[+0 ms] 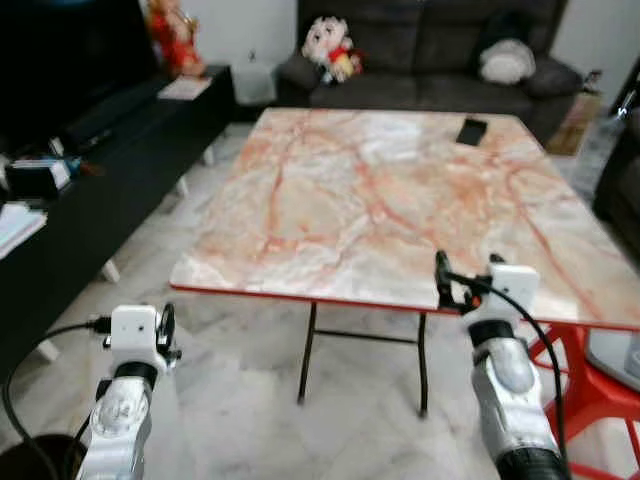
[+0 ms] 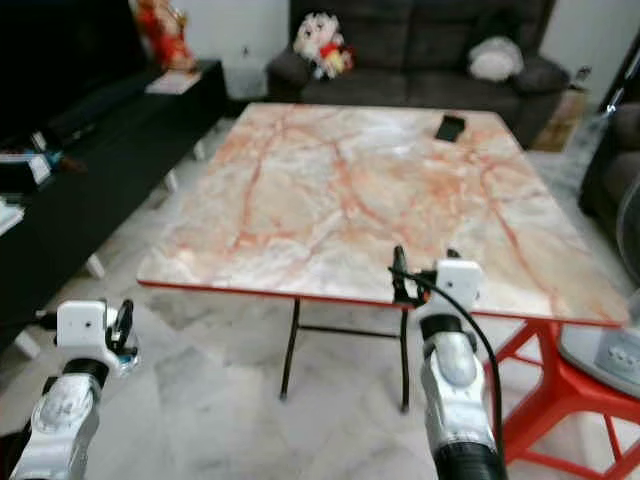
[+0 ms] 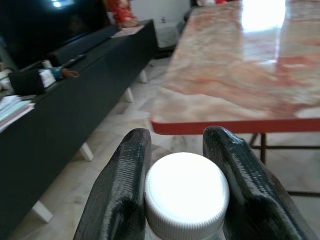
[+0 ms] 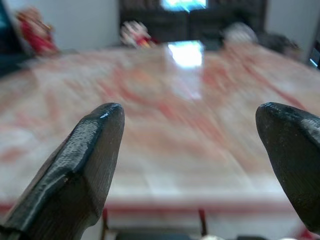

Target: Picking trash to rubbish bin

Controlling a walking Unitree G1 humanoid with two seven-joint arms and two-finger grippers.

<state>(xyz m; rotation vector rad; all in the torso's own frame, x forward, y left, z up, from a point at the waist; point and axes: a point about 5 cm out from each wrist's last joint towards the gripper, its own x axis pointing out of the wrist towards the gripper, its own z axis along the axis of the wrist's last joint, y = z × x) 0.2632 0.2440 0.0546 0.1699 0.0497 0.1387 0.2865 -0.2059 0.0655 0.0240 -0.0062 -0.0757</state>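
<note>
I hold the trash in my left gripper (image 3: 184, 200) — its 2 black fingers (image 3: 120, 195) are squeezed on a small bottle with a white cap (image 3: 186, 192). The cap points up, so the bottle's long way runs down across the fingers. That arm is low, out past the near left corner of the marble table (image 1: 400, 190).

My right gripper (image 4: 192, 165) is wide apart and holds nothing. It hangs just over the near red edge of the table.

I think the next move needs a bin, but I cannot find one. A dark round shape sits at the bottom left corner by my left arm, and I cannot tell what it is. On the far side of the table lies 1 small black thing (image 1: 472, 130) — maybe a phone.
</note>
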